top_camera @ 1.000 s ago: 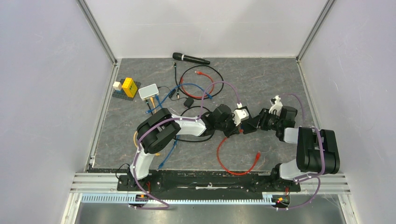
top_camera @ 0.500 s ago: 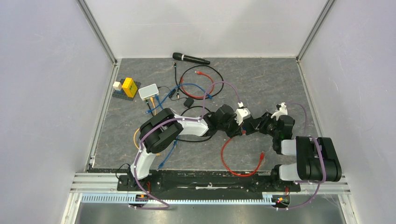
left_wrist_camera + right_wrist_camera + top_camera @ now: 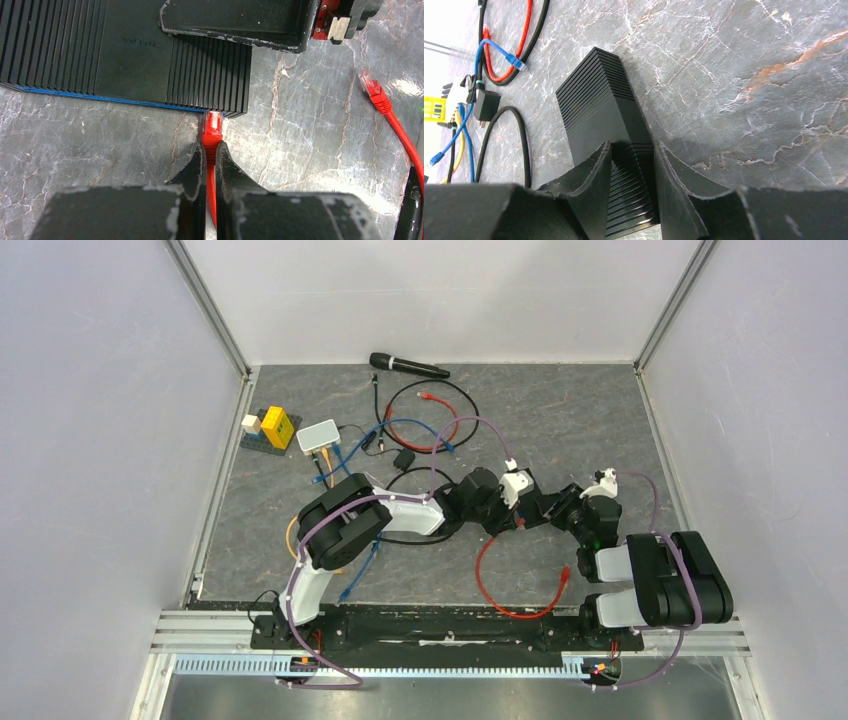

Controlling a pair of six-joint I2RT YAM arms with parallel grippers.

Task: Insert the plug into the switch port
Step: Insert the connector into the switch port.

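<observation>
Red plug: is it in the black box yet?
Out: the red plug, pinched in the left gripper, shows its whole tip outside the black box.

On the table (image 3: pixel 570 420), the microphone (image 3: pixel 408 365) lies by the far edge. The blocks (image 3: pixel 270 427) sit at the left edge, with the small box (image 3: pixel 318 435) just right of them and cables (image 3: pixel 328 466) going out of its near side. Cable loops (image 3: pixel 432 418) lie behind the table's middle. Near the middle, the switch (image 3: pixel 125 55) lies between the fingers of the right gripper (image 3: pixel 631 147). The plug (image 3: pixel 212 124) sits in the left gripper (image 3: pixel 210 146), its tip touching the switch's edge by a corner. Its cable (image 3: pixel 495 590) loops toward the near edge, and the loose plug (image 3: pixel 374 92) lies at the loop's right end.
</observation>
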